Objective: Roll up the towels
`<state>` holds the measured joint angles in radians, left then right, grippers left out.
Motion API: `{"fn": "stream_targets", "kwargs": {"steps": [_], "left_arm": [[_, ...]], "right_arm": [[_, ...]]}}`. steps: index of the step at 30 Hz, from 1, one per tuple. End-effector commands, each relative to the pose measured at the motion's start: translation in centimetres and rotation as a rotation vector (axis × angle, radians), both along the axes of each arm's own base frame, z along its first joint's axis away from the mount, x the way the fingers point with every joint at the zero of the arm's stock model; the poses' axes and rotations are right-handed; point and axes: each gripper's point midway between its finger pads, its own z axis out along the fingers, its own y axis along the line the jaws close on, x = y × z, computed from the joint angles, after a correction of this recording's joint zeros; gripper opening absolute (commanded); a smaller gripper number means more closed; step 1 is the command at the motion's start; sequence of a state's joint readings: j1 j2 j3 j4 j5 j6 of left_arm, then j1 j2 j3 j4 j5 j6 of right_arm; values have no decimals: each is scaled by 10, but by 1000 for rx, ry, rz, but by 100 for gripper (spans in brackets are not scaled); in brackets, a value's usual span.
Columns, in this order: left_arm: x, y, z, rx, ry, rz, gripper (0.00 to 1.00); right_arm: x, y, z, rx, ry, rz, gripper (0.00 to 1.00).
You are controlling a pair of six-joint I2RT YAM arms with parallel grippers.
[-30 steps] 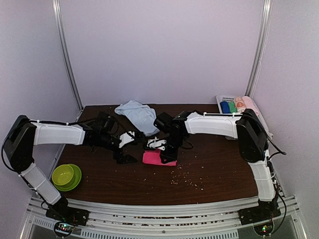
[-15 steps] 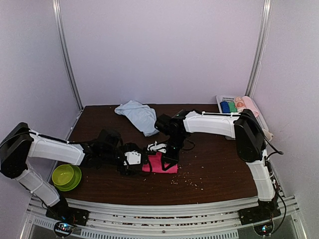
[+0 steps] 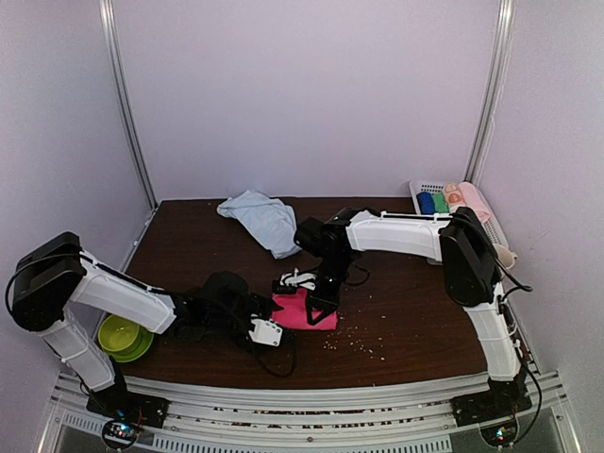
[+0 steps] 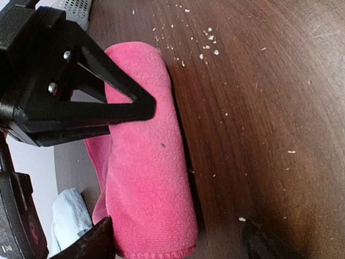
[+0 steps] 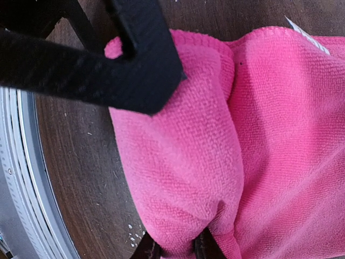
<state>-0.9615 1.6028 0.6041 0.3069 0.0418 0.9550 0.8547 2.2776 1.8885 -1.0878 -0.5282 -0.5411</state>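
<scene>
1. Presently, top view: pink towel (image 3: 307,311), partly rolled, lies at frame centre on the table (image 3: 415,321). The right gripper (image 3: 316,300) is down on it and the left gripper (image 3: 267,332) sits low, just left of it. Blue towel (image 3: 264,219), upper centre, is crumpled and unrolled.
2. Left wrist view: fingers (image 4: 97,243) are spread wide, released, at the bottom edge, with the roll's end between them.
3. Right wrist view: fingers (image 5: 108,70) straddle the rolled part, touching it; whether they are clenched cannot be told. The flat remainder, with the white tag (image 5: 307,35), fills the right of the frame.
4. Progress, judged: pink roll unfinished; blue towel untouched.
</scene>
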Motion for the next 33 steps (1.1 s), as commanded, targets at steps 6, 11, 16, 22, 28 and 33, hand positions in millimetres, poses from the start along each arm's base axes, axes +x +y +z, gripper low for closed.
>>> {"fn": "stream_targets", "kwargs": {"steps": [6, 11, 16, 22, 28, 33], "left_arm": [[13, -11, -3, -2, -38, 33, 78], [9, -7, 2, -59, -88, 45, 78], [14, -13, 1, -42, -136, 62, 82], [6, -19, -12, 9, -189, 24, 82], [25, -19, -30, 100, -195, 98, 75], [30, -10, -54, 201, -182, 125, 57]], "right_arm": [[-2, -10, -25, -61, 54, -34, 18], [0, -10, -29, -73, 55, -42, 18], [-1, -10, -31, -75, 59, -40, 18], [-1, -12, -33, -81, 63, -45, 18], [-2, -15, -35, -89, 69, -42, 18], [-3, -16, -33, -90, 68, -32, 18]]}}
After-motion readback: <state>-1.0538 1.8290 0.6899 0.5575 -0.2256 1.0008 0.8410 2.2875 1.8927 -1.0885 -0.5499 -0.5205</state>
